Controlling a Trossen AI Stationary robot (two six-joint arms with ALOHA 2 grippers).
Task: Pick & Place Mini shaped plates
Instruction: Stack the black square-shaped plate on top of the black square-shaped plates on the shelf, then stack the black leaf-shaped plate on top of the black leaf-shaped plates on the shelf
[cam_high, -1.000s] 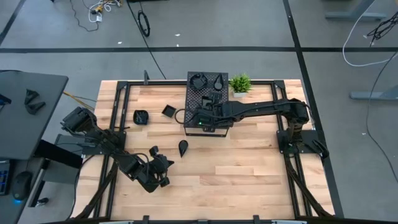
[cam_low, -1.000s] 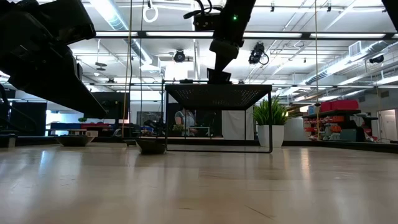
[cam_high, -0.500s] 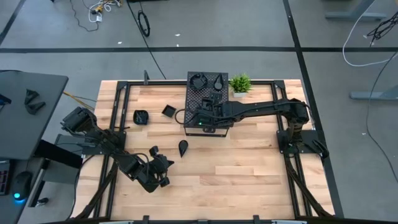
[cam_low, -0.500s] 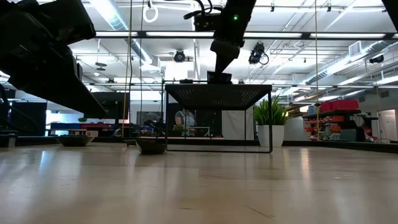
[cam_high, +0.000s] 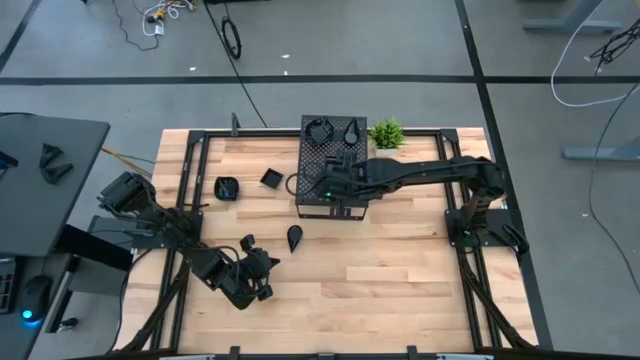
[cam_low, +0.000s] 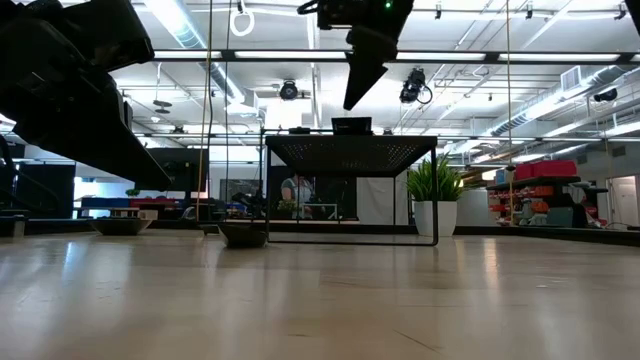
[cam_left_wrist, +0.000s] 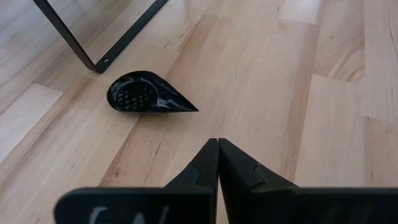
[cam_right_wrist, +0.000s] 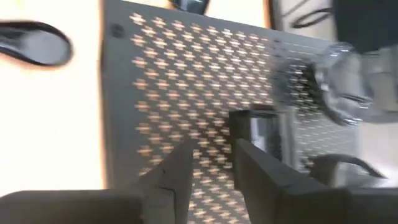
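**Teardrop plate lies nearest the left hand**

The closed left hand (cam_left_wrist: 217, 163) faces a teardrop plate (cam_left_wrist: 148, 98) on the desk (cam_left_wrist: 298, 93), long axis crosswise. Farther off, the open, empty right hand (cam_right_wrist: 211, 163) hovers over the perforated box (cam_right_wrist: 186, 81).

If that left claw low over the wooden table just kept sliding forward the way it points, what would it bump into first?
Probably the teardrop plate on the table, though it lies slightly off the line of the shut left gripper, so a straight push might pass its pointed tip. Depth is hard to judge.
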